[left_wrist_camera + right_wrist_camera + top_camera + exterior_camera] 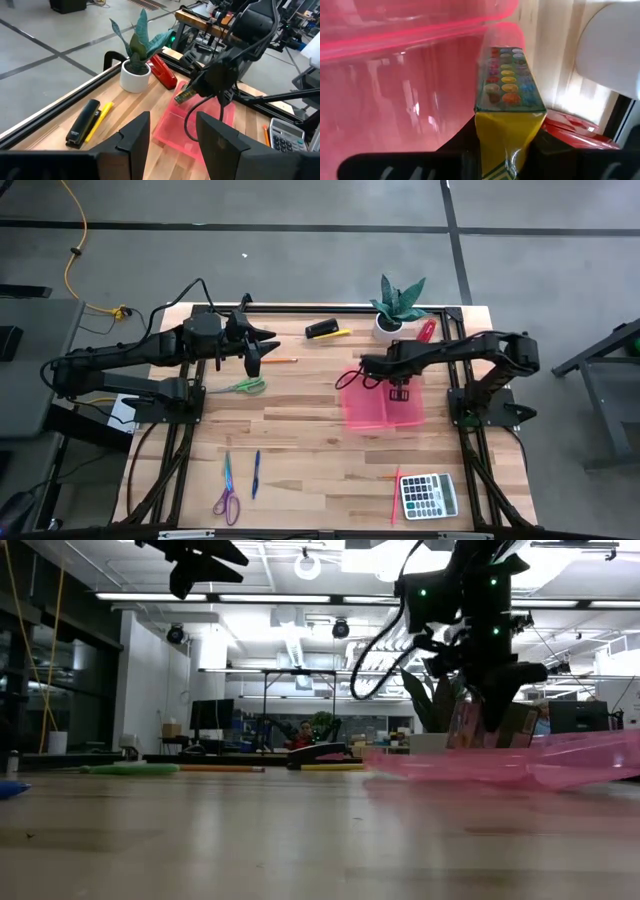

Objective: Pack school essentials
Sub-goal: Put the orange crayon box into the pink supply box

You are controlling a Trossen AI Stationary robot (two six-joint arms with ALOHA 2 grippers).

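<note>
High view: the right gripper (398,392) is held over the translucent pink tray (372,412), which lies on the bench toward its right edge, about midway between the far and near edges. In the right wrist view the small yellow-green crayon box (507,95) is seen pinched between the two dark fingers (465,145), its printed face turned up, just above the pink floor of the tray. The box is therefore grasped, not yet let go. The left gripper (252,352) is kept raised near the far left part of the bench, its jaws parted and nothing between them.

The step in hand is judged to be the placing of the crayon box into the tray. For the next move, the box would need to be lowered until it rests on the tray floor, and only then should the fingers be parted, so that it is not dropped or tipped against the tray wall.

Much remains to be packed: the green-handled scissors (243,387) and an orange pencil (282,360) lie near the left gripper, the purple-handled scissors (227,490) and blue pen (256,474) near the near-left corner, and a red pencil (396,492) beside the calculator (429,496) at the near-right corner.
</note>
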